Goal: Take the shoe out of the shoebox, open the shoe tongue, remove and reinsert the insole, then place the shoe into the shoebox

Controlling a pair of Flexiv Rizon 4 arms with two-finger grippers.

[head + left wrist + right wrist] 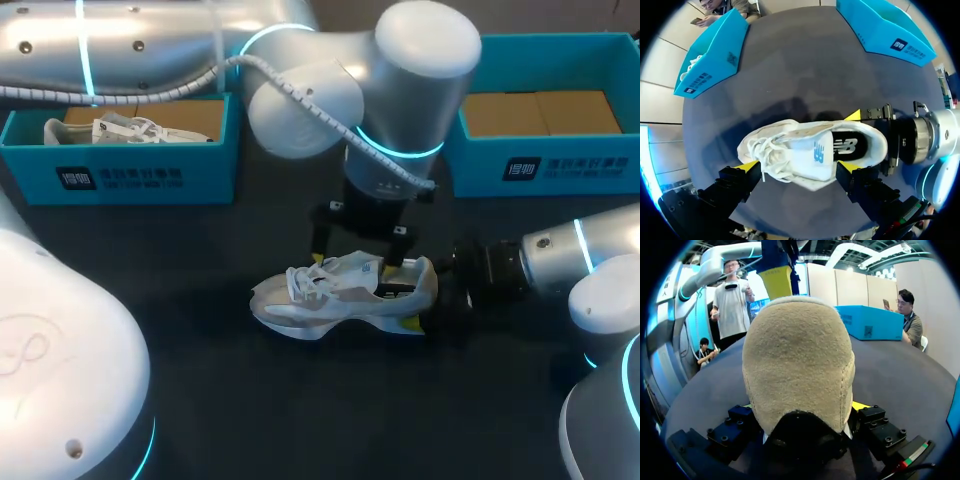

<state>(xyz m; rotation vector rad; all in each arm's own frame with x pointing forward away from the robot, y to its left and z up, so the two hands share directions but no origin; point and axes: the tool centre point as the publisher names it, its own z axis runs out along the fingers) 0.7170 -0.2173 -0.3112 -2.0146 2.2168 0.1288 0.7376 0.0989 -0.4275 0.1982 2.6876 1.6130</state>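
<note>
A white and beige shoe (340, 295) stands upright on the dark table, toe to the left. Its black insole (847, 146) shows inside the opening, and the tongue (812, 157) stands up behind loose laces. My left gripper (358, 255) hangs open right above the shoe's middle, with its yellow fingertips (748, 165) spread on either side of the tongue. From the right, my right gripper (425, 305) is shut on the heel (797, 360). That heel fills the right wrist view between its fingers.
A blue shoebox (120, 165) at the back left holds a second white shoe (110, 130). Another blue box (545, 160) at the back right shows only its cardboard floor. Bare table lies in front of the shoe.
</note>
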